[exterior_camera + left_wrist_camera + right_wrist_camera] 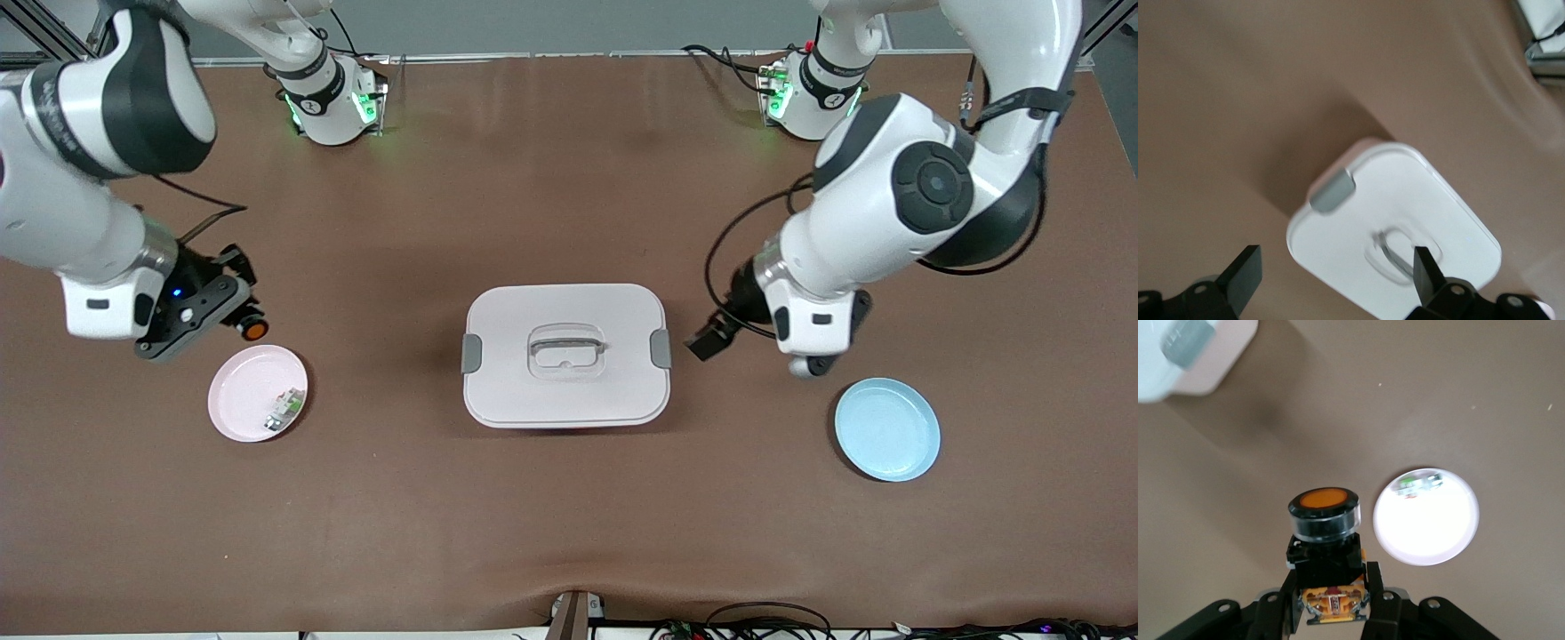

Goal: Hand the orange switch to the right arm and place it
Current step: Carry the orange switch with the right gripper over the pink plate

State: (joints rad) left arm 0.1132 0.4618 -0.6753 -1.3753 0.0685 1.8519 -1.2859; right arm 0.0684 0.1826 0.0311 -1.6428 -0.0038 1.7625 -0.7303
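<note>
Front view tells us the handover is done: right tool (233,313) pinches the orange switch (252,328) above the bench beside the pink plate (238,402); left tool (711,338) spread, moving away. Placing remains.

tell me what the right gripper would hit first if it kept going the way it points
Probably bare table beside the pink plate: the right gripper, shut on the switch, points down there. Depth is unclear.
</note>
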